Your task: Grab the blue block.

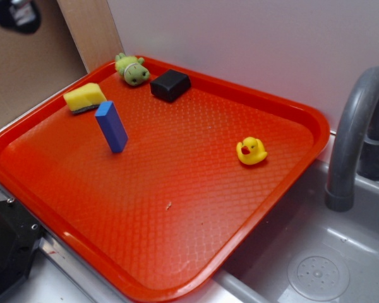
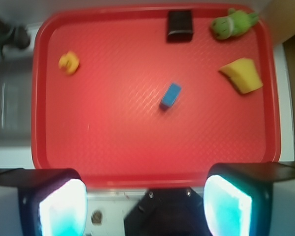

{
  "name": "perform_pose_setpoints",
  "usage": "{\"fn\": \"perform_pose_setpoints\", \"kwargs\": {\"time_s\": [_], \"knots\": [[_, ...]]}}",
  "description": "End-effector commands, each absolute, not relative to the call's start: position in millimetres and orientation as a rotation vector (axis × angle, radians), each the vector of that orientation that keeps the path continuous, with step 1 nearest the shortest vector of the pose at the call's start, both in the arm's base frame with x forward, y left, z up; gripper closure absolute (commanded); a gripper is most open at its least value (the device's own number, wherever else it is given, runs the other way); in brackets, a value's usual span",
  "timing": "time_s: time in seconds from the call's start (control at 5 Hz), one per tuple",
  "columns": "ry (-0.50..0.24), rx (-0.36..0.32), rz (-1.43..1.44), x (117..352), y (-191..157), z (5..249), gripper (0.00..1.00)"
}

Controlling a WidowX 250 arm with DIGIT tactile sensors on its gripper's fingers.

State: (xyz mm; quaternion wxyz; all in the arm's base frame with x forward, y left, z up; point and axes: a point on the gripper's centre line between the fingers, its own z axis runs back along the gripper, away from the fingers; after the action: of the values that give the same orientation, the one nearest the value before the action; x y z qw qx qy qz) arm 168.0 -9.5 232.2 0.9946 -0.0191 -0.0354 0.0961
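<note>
The blue block (image 1: 111,126) stands upright on end in the left part of the red tray (image 1: 177,252). Seen from above in the wrist view, the blue block (image 2: 170,95) sits near the tray's middle. My gripper (image 2: 145,206) hangs high over the tray's near edge, well short of the block. It is open, its two pale pads (image 2: 64,209) far apart with nothing between them. In the exterior view only a dark part of the arm shows at the top left corner; the fingers are just inside the frame.
On the tray (image 2: 44,147) lie a yellow sponge (image 1: 85,97), a green plush toy (image 1: 133,69), a squat black block (image 1: 170,84) and a yellow rubber duck (image 1: 251,151). A grey faucet (image 1: 354,139) and sink (image 1: 322,265) are at the right. A black mount (image 1: 9,243) sits by the tray's near-left edge.
</note>
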Motion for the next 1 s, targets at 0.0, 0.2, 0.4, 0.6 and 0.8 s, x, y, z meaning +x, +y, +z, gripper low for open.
{"fn": "perform_pose_setpoints", "kwargs": {"time_s": [0.0, 0.2, 0.4, 0.6, 0.8], "knots": [[-0.026, -0.051, 0.629, 205.6, 13.1, 213.4, 0.00], [-0.010, -0.073, 0.713, 219.0, 17.8, 192.0, 0.00], [-0.013, -0.023, 0.723, 221.3, 13.9, 165.3, 0.00], [-0.020, 0.043, 0.671, 230.2, 13.0, 127.0, 0.00], [-0.020, 0.061, 0.652, 235.3, 19.7, 105.4, 0.00]]}}
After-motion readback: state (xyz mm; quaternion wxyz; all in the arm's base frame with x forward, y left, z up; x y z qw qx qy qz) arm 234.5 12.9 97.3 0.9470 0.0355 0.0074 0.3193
